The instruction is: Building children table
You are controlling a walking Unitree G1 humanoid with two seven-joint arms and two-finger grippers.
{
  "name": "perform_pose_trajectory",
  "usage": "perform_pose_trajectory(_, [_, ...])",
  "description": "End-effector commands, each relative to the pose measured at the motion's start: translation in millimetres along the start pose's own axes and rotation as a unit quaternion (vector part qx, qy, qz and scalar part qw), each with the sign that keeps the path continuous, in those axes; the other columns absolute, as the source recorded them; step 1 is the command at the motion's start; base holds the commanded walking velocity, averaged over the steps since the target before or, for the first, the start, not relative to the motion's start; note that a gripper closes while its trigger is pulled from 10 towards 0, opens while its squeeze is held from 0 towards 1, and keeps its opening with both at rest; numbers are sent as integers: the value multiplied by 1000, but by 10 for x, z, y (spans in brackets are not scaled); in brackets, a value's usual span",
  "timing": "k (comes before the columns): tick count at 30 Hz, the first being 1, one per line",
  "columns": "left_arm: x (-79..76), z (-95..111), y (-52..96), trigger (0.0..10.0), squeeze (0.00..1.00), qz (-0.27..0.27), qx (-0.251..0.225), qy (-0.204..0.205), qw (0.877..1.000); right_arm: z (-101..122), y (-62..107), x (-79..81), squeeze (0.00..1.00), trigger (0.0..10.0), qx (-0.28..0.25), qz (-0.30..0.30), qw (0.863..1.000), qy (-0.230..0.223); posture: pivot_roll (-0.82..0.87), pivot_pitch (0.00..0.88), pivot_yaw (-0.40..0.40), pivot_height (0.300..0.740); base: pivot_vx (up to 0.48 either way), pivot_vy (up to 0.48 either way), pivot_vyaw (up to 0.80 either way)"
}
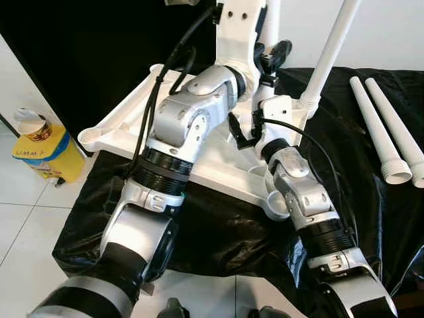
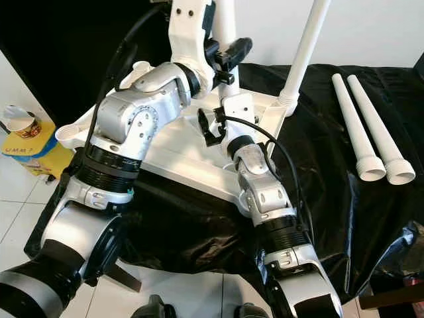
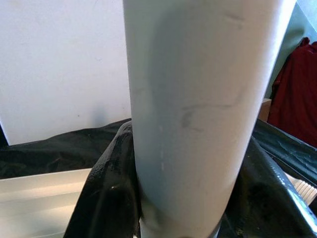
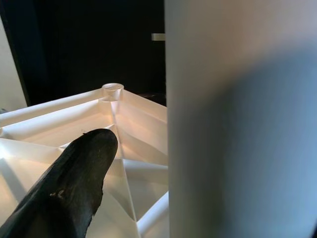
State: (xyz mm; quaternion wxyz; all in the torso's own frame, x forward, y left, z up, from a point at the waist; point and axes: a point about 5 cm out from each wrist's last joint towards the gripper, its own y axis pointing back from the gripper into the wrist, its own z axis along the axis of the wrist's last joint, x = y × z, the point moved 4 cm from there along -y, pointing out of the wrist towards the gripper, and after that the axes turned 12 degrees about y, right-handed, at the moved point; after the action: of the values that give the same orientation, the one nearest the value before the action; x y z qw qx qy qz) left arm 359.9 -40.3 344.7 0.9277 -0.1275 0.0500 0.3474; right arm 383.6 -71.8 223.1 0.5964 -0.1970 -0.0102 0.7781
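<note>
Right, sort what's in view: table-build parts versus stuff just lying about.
Job:
white tabletop, upside down
upright leg
two loose legs
left gripper
right gripper

Lying about:
yellow container
black sheet

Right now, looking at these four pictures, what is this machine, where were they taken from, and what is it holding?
It is a humanoid robot with two silver arms. The two wide pictures come from cameras in its head, looking down; the two close ones from its wrists. An upturned white tabletop lies on black sheeting. The left gripper closes round an upright white leg. The right gripper reaches in beside the same leg, lower down. Two spare legs lie to the robot's right. A yellow tub sits on the floor.
</note>
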Motion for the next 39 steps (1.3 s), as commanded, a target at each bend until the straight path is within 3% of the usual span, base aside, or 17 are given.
perform_pose_trajectory(1, [-77, 52, -13, 10000, 0, 6, -19, -11, 1000, 12, -18, 35, 0, 8157, -4, 0, 1000, 4, 17, 50, -13, 740, 0, 0, 0])
perform_pose_trajectory(4, [-94, 48, -14, 10000, 0, 6, -20, -12, 1000, 5, -17, 36, 0, 8157, -3, -2, 1000, 5, 17, 50, -13, 740, 0, 0, 0])
perform_pose_trajectory(5, [-105, 47, -15, 10000, 0, 5, -20, -13, 1000, 3, -15, 35, 0, 3725, -3, -3, 1000, 7, 16, 47, -13, 740, 0, 0, 0])
perform_pose_trajectory(7, [-112, 46, -15, 10000, 0, 5, -20, -14, 1000, 1, -13, 34, 0, 3725, -4, -4, 1000, 9, 16, 47, -13, 740, 0, 0, 0])
perform_pose_trajectory(8, [-128, 47, -19, 10000, 0, 2, -22, -13, 1000, -12, -10, 30, 0, 0, -1, -4, 1000, 9, 16, 44, -13, 740, 0, 0, 0])
perform_pose_trajectory(20, [-203, 90, -43, 10000, 0, -5, -41, -47, 998, -94, 0, -3, 0, 0, 17, -11, 1000, 7, 14, 50, -11, 740, 0, 0, 0])
perform_pose_trajectory(22, [-242, 119, -41, 10000, 0, -12, -54, -67, 996, -104, -4, -5, 0, 314, 20, -14, 1000, -8, 15, 51, -11, 740, 0, 0, 0])
perform_pose_trajectory(23, [-279, 101, -43, 10000, 0, -28, -53, -45, 997, -106, -8, -8, 0, 10000, 22, -15, 1000, -11, 17, 53, -11, 740, 0, 0, 0])
perform_pose_trajectory(25, [-279, 101, -43, 10000, 0, -28, -53, -45, 997, -106, -8, -8, 0, 10000, 22, -15, 1000, -11, 17, 53, -11, 740, 0, 0, 0])
perform_pose_trajectory(26, [-302, 95, -41, 10000, 580, -36, -55, -33, 997, -109, -12, -11, 0, 10000, 24, -16, 999, -14, 17, 53, -10, 740, 0, 0, 0])
perform_pose_trajectory(27, [-325, 89, -29, 10000, 1000, -46, -56, -15, 997, -109, -16, -20, 0, 10000, 25, -19, 999, -17, 19, 53, -11, 740, 0, 0, 0])
perform_pose_trajectory(33, [-309, 109, -13, 10000, 1000, -45, -66, -15, 997, -122, -22, -62, 0, 10000, 30, -34, 999, -29, 22, 54, -11, 740, 0, 0, 0])
perform_pose_trajectory(34, [-298, 120, -10, 10000, 839, -40, -70, -26, 996, -128, -22, -76, 0, 10000, 31, -39, 998, -34, 22, 54, -11, 740, 0, 0, 0])
perform_pose_trajectory(35, [-292, 126, -8, 10000, 420, -34, -75, -41, 996, -139, -22, -100, 0, 10000, 35, -48, 997, -43, 22, 55, -10, 740, 0, 0, 0])
perform_pose_trajectory(36, [-292, 126, -8, 10000, 420, -34, -75, -41, 996, -139, -22, -100, 0, 10000, 35, -48, 997, -43, 22, 55, -10, 740, 0, 0, 0])
perform_pose_trajectory(37, [-289, 137, -5, 10000, 0, -28, -81, -59, 995, -153, -21, -132, 0, 10000, 39, -57, 996, -51, 22, 55, -10, 740, 0, 0, 0])
perform_pose_trajectory(39, [-297, 144, 0, 10000, 0, -25, -88, -71, 993, -173, -18, -166, 0, 10000, 44, -67, 995, -54, 21, 57, -9, 740, 0, 0, 0])
